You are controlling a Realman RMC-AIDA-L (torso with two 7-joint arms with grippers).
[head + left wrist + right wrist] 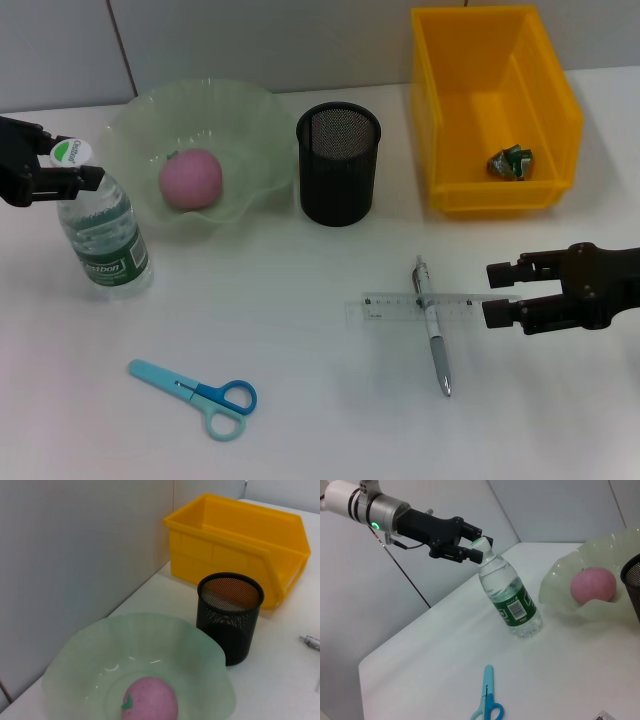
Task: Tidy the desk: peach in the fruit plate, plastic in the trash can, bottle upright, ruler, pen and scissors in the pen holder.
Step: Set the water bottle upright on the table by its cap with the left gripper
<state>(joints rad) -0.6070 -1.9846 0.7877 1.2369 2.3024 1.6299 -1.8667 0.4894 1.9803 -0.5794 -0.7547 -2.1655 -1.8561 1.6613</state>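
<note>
Jaws of the left gripper [85, 165] are clamped on the upright water bottle's [105, 235] cap; the right gripper [497, 292] is held apart beside the ruler [425, 306].

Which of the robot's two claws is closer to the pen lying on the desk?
The right. The right gripper sits just beside the pen, at the end of the ruler crossing it. The left gripper is far across the desk, at the bottle neck.

Both the left gripper [476, 547] and right gripper [503, 290] are matte black, the left on a silver wrist with a green light.
</note>
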